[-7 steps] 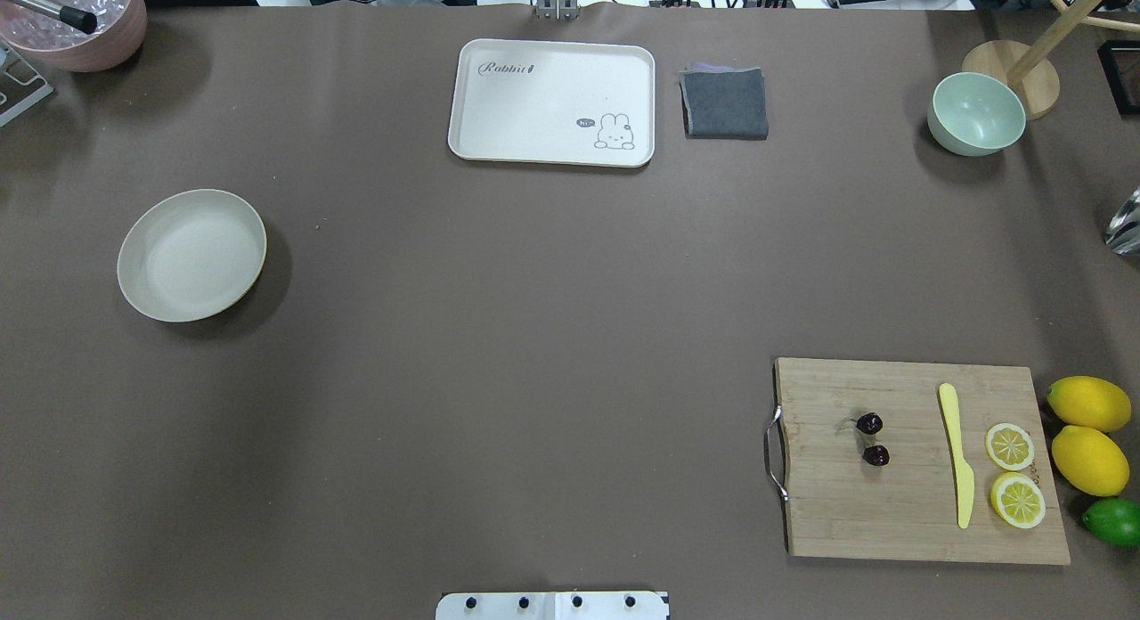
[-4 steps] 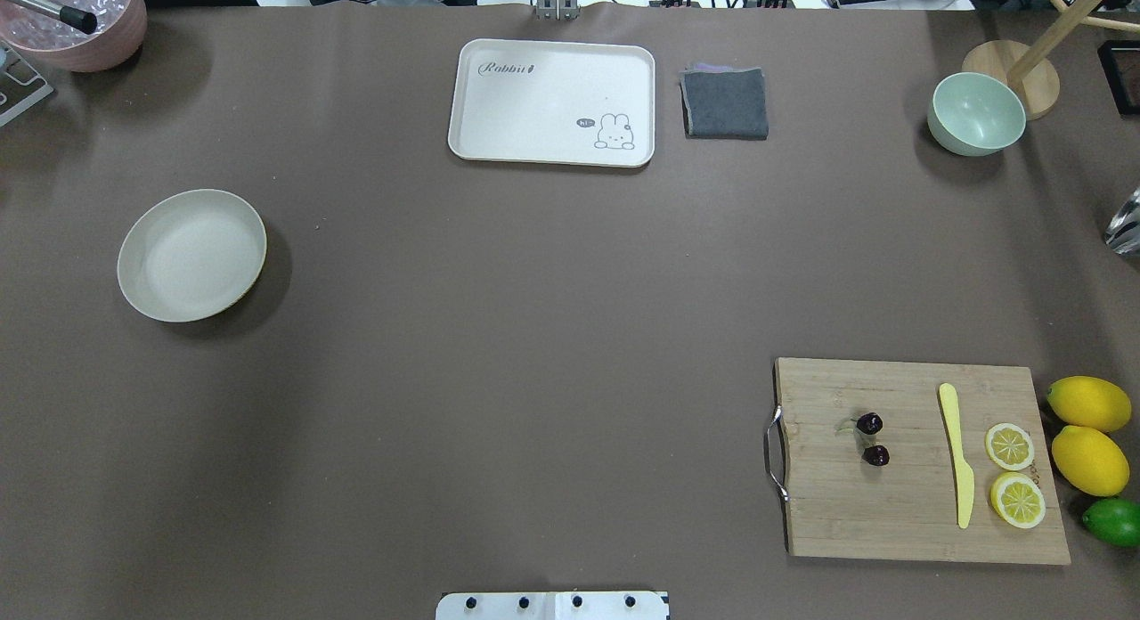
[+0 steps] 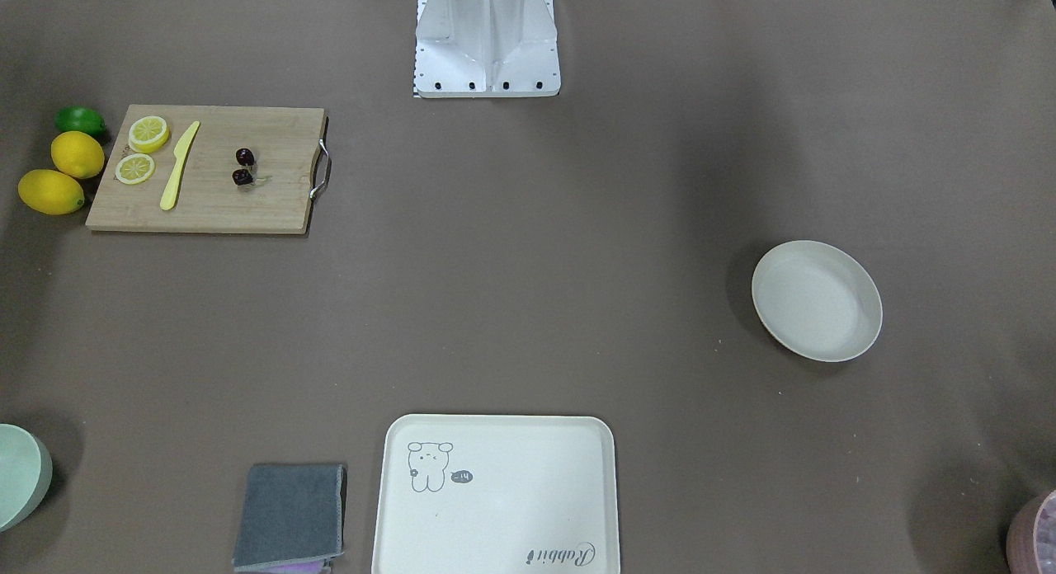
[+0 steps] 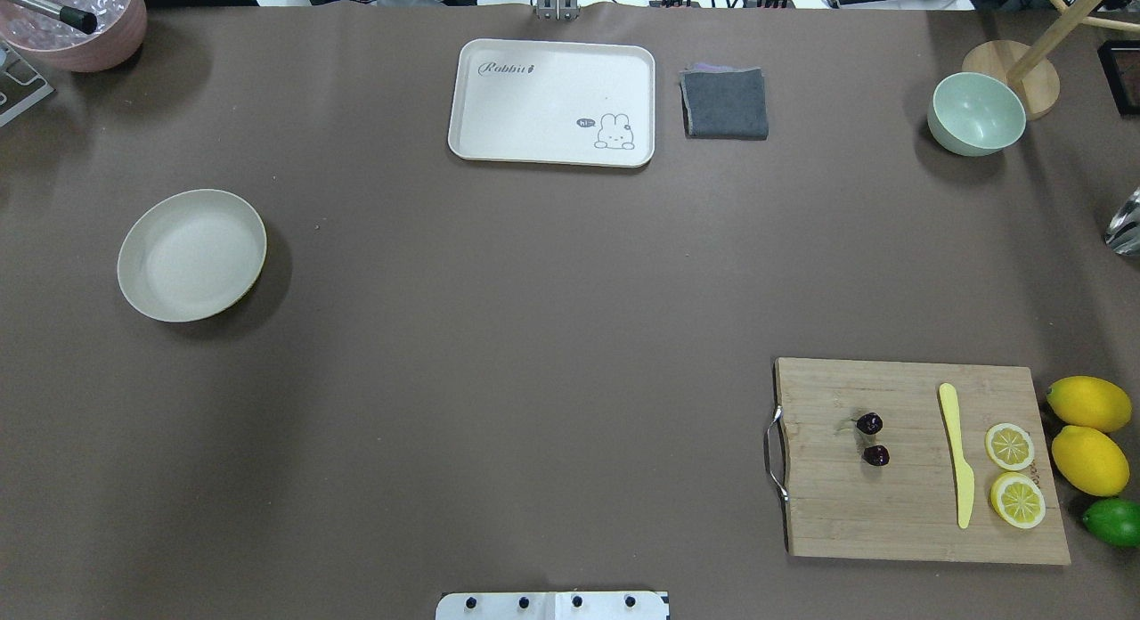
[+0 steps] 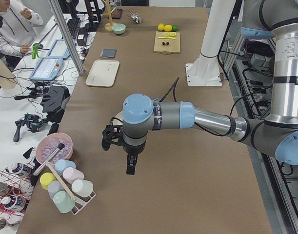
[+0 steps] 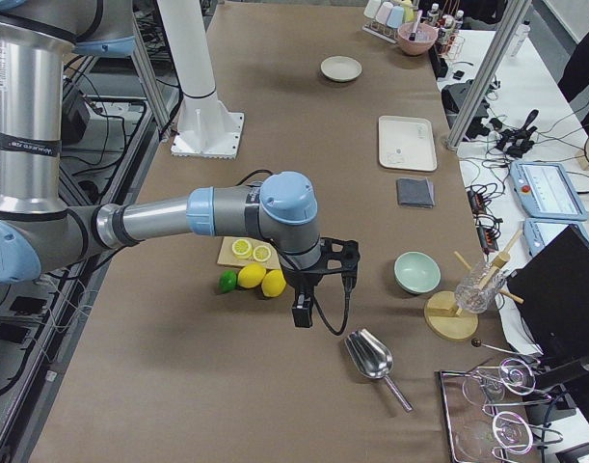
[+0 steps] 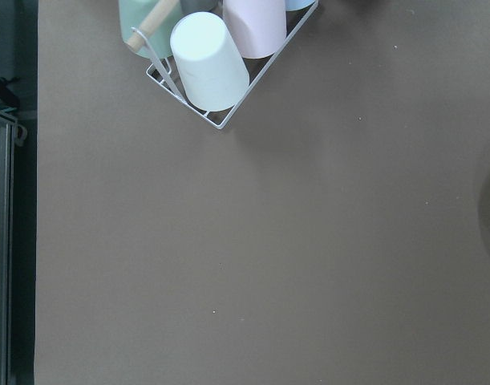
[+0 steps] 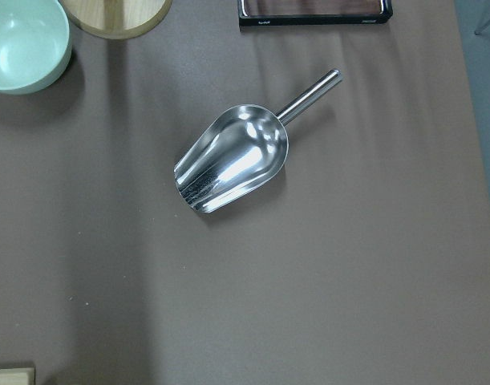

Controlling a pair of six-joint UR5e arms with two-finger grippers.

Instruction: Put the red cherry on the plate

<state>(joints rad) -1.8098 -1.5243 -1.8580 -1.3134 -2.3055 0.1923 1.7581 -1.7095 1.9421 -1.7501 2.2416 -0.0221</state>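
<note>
The cherry (image 4: 870, 423) lies on a wooden board (image 4: 891, 504) at the near right of the bench (image 4: 534, 335), its two dark fruits side by side and the thin stems pointing left toward the board's metal handle (image 4: 773, 452). Just to the right of it on the same board lie a yellow knife (image 4: 958, 455) and two lemon slices (image 4: 1010, 446). Two whole lemons (image 4: 1088, 404) and a lime (image 4: 1113, 521) sit on the bench just beside the board's right edge.

The plate (image 4: 191, 255) stands well apart from the cherry, on the left side of the bench at middle depth, with nothing in it.

Along the far edge are a cream tray (image 4: 552, 101), a folded grey cloth (image 4: 725, 103) just to its right, and a pale green bowl (image 4: 976, 112) further right.

The left claw (image 5: 130, 168) hangs above the left end of the bench, near a wire rack of cups (image 7: 208, 64). The right claw (image 6: 301, 315) hangs above the right end, over a metal scoop (image 8: 232, 168) and near the lemons. Both claws show only from the side, so I cannot tell whether either is released or clenched. Neither is near the cherry or the plate.
</note>
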